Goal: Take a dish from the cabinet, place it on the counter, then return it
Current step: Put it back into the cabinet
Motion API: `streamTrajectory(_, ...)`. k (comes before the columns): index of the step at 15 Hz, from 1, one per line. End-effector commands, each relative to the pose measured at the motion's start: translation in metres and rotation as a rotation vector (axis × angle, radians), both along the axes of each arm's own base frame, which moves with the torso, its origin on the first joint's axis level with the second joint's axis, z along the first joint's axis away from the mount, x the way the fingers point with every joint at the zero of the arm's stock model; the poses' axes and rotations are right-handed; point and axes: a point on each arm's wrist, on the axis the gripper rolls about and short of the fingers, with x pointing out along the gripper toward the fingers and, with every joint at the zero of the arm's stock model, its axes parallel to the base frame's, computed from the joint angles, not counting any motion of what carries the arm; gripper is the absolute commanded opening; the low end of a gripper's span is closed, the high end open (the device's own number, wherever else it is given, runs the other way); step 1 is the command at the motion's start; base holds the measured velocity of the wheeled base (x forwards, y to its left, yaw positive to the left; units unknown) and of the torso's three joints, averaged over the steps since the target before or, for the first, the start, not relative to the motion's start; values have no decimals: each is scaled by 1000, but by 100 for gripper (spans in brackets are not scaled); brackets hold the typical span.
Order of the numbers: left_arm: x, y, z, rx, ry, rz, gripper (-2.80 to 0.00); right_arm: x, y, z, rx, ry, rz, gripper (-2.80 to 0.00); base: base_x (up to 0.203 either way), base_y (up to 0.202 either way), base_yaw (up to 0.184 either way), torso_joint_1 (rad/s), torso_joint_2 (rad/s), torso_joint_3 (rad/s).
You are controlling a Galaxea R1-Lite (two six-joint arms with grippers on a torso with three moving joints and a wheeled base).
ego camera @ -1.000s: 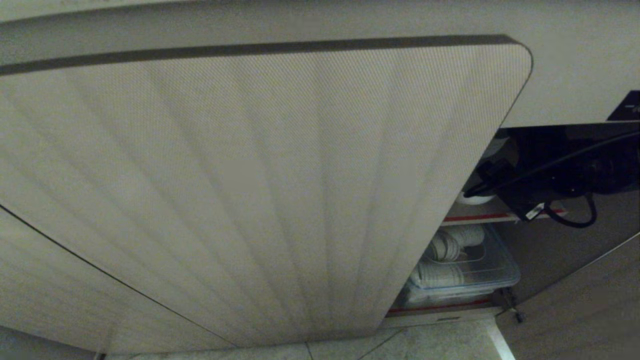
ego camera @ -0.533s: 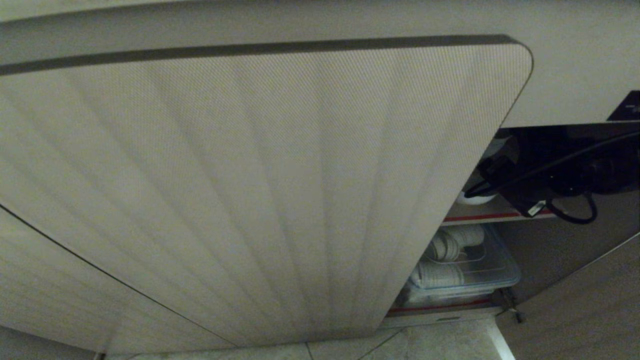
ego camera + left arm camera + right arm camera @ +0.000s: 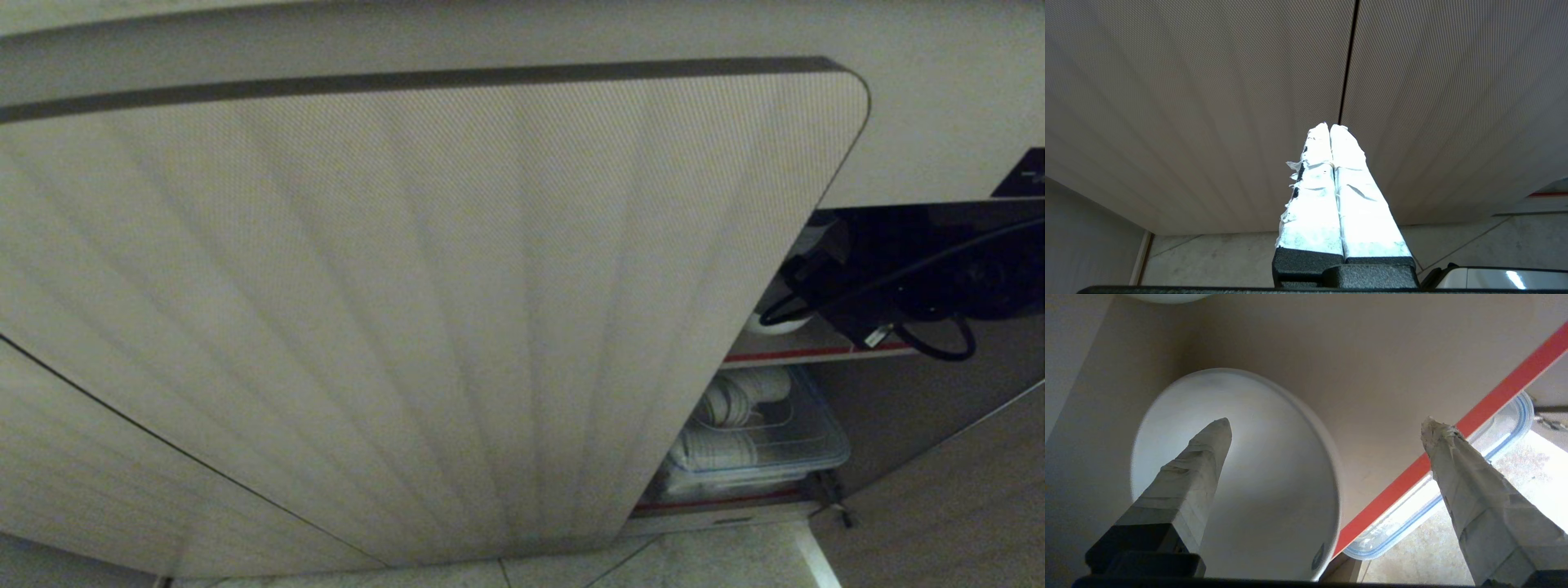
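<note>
Change since a second ago: right arm (image 3: 914, 286) has shifted very slightly inside the cabinet opening, its cable loop sitting a touch lower against the shelf edge; door, tub and camera view are unchanged.
Cabinet (image 3: 424, 310): fluted beige door fills most of the head view; opening shows only at its right side, with the red-edged shelf (image 3: 816, 354) crossing it.
Plastic tub (image 3: 784, 441): clear, blue-rimmed, on the level below the shelf, holding pale rolled items.
Dish (image 3: 1237, 477): white bowl resting on the shelf, just behind the red front edge, small blue-grey logo near the rim.
Right gripper (image 3: 1327, 428): spread wide; one taped finger (image 3: 1200, 457) over the bowl's hollow, the other (image 3: 1457, 465) out past the rim, over the red edge; nothing pinched.
Left gripper (image 3: 1331, 139): parked outside, facing the closed door, taped fingers pressed together and empty.
Meaning for the task: small wrist adjustment suggests lining up on the rim; likely next is lowering and closing. Dish not yet lifted.
</note>
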Motion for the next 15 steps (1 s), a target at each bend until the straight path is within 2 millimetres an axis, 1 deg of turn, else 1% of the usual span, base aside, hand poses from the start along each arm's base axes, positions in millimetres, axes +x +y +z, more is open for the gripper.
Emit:
streamTrajectory(1,0,0,0,-1,0,1,-280,-1,0,1,-5,-8,3,0,0,0,0,0,0,0)
streamTrajectory(11,0,0,0,-1,0,1,-280,-9,-1,-7,-134,-62,77,0,0,0,0,0,0,0)
streamTrajectory(15,0,0,0,-1,-1,1,-280,-13,-1,-7,-195,-116,111,0,0,0,0,0,0,0)
